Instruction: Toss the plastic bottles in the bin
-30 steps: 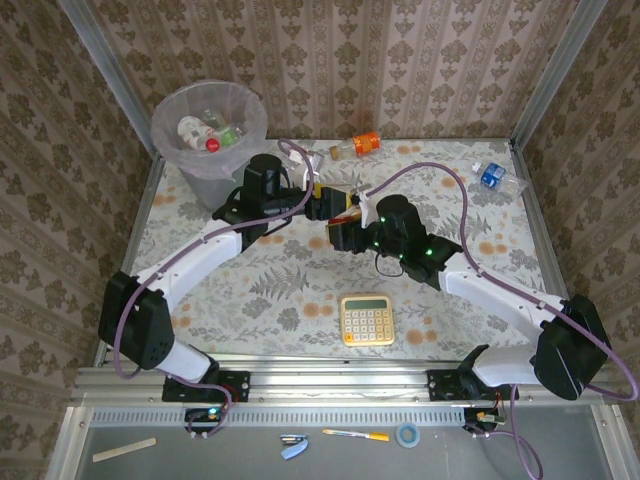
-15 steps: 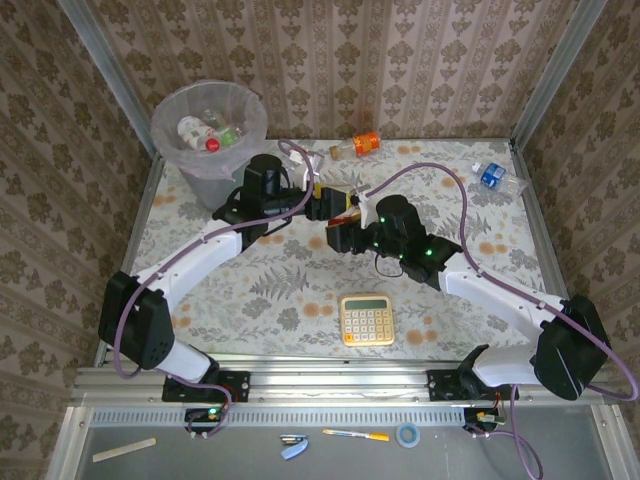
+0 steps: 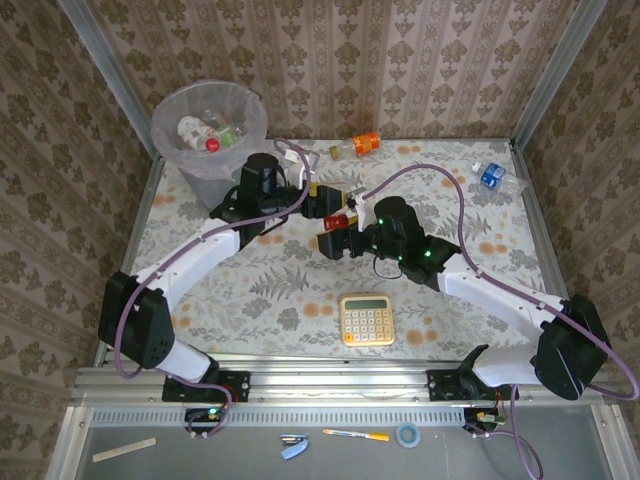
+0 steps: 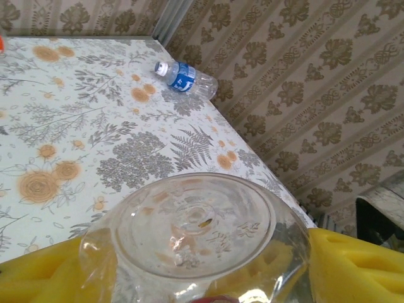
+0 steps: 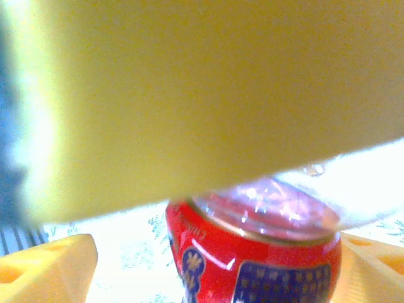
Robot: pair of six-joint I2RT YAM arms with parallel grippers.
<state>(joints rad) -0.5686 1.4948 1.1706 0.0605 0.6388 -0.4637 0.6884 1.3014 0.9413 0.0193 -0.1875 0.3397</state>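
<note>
The left pincer (image 4: 196,271) clenches a red-labelled bottle (image 5: 265,252) above the mid-tabletop (image 3: 250,290), its cap end hidden. The right pincer (image 5: 211,271) stands released near it, a yellow blur covering much of its view. The bin (image 3: 195,178), back left, holds several bottles (image 3: 200,130).

A yellow calculator (image 3: 366,319) lies on the floral table (image 3: 290,292).

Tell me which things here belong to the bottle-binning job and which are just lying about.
Job: round grey bag-lined waste bin; red-labelled clear plastic bottle; orange-labelled plastic bottle; blue-labelled plastic bottle; bottles already binned.
Lying about: square yellow calculator; orange-tipped pen; blue tape roll.
</note>
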